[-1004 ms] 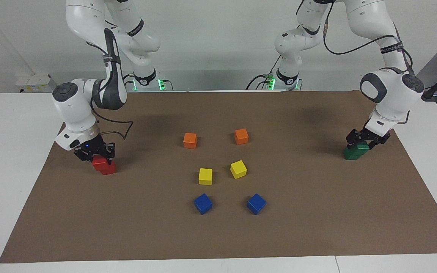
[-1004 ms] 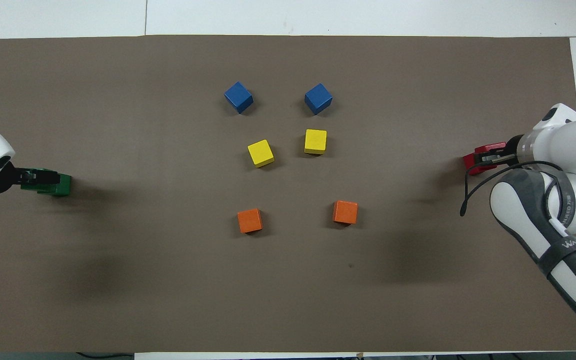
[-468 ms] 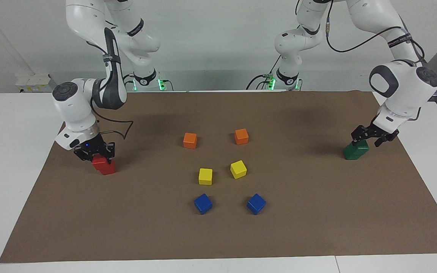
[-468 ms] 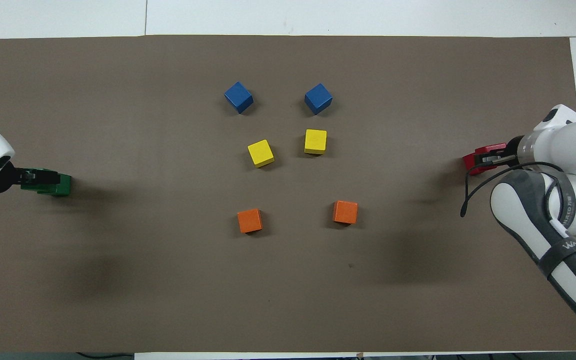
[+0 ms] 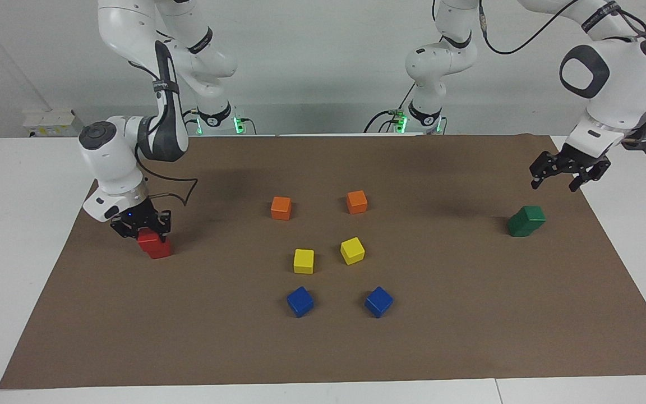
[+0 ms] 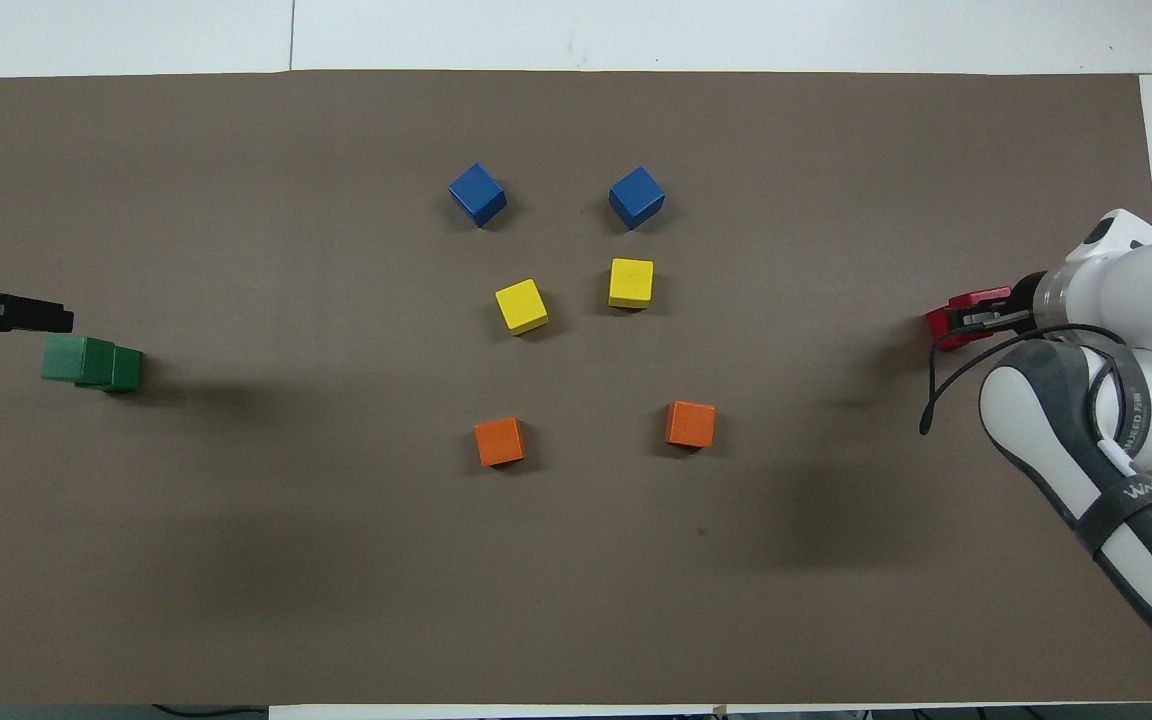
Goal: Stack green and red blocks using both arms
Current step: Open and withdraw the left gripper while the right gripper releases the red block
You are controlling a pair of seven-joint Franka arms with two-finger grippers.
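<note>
Two green blocks stand stacked at the left arm's end of the mat, the upper one [image 5: 531, 214] askew on the lower one [image 5: 518, 226]; the stack also shows in the overhead view [image 6: 86, 362]. My left gripper [image 5: 562, 174] is open and empty, raised above the mat beside the stack, and it shows in the overhead view [image 6: 54, 318]. At the right arm's end, my right gripper [image 5: 141, 225] is shut on the upper red block [image 5: 148, 238], which sits on the lower red block [image 5: 160, 249]. Both red blocks [image 6: 948, 322] show partly under the gripper in the overhead view.
Two orange cubes [image 5: 281, 207] [image 5: 356, 201], two yellow cubes [image 5: 303, 261] [image 5: 352, 250] and two blue cubes [image 5: 300, 301] [image 5: 378, 301] lie in pairs at the middle of the brown mat [image 5: 469, 314]. The mat's edge lies close to both stacks.
My left gripper has let go of the upper green block and risen up and away from the stack. My right gripper has stayed on the upper red block, barely moving.
</note>
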